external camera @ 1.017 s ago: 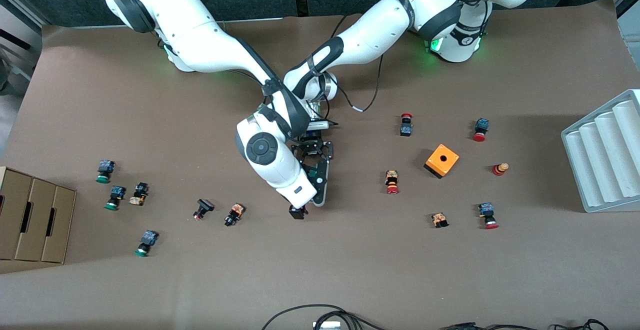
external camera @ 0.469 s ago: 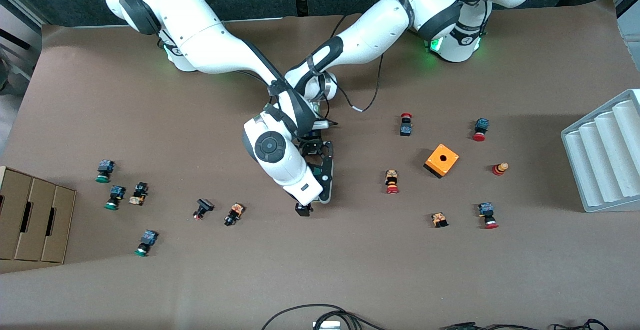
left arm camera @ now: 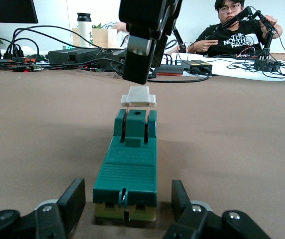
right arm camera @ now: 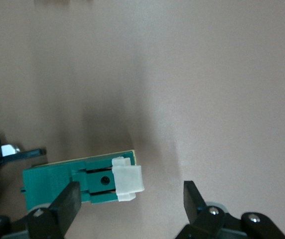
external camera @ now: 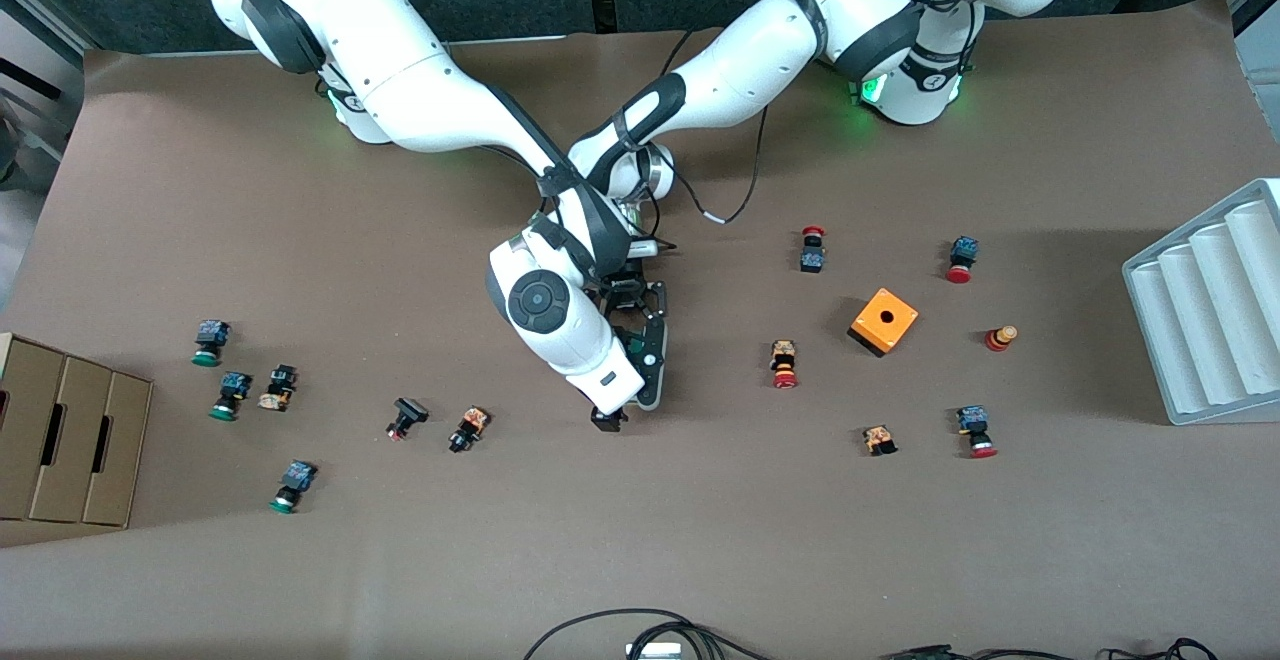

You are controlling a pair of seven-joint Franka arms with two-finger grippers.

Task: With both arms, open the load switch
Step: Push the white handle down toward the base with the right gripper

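The load switch (left arm camera: pixel 127 164) is a narrow green block lying flat on the brown table mid-table, with its white piece (left arm camera: pixel 138 97) at the end nearer the front camera. My left gripper (left arm camera: pixel 127 196) is down at the block's other end. Its fingers (left arm camera: pixel 75 199) stand on either side of the block, each with a narrow gap showing. My right gripper (right arm camera: pixel 131 199) hangs open over the white piece (right arm camera: pixel 128 180), its fingers (right arm camera: pixel 69 201) wide apart. In the front view the right hand (external camera: pixel 607 418) covers most of the load switch (external camera: pixel 630 347), and the left gripper (external camera: pixel 625 302) shows beside the right wrist.
Small red- and green-capped push buttons lie scattered toward both ends of the table. An orange cube (external camera: pixel 884 321) with a hole sits toward the left arm's end, with a white grooved tray (external camera: pixel 1210 310) at that table edge. A cardboard box (external camera: pixel 70 430) stands at the right arm's end.
The right arm has shifted a little toward the left arm's end, bringing its gripper over the switch's white end. Its jaws have narrowed slightly. The left arm and the switch have not moved.
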